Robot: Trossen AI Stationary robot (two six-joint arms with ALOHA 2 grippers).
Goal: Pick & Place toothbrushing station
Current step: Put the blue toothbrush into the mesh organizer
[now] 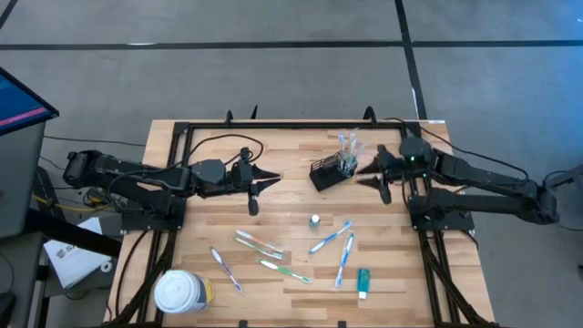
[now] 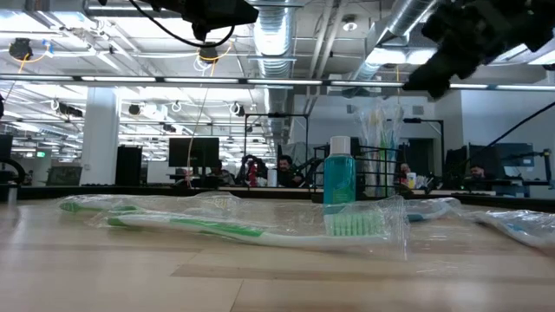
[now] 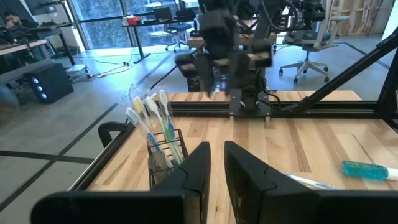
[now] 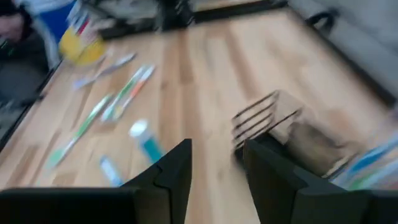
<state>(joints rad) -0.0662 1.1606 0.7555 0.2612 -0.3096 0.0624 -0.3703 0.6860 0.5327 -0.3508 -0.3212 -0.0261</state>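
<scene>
A: How far along?
B: Partly. The small black wire-mesh caddy (image 1: 330,171) stands at the table's far edge with several wrapped brushes in it.
A: What's left?
B: Slim loose toothbrushes (image 1: 259,243) and a small teal tube (image 1: 363,282) lie near the front.
A: Grippers?
B: Right gripper (image 1: 368,172), beside the caddy, open and empty; left gripper (image 1: 270,183), mid-table, nearly closed on nothing.

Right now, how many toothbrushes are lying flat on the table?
6 toothbrushes lie flat: one near the tub, three in the middle, two blue ones to their right. More stand in the caddy; overlapping ones could be hidden.
</scene>
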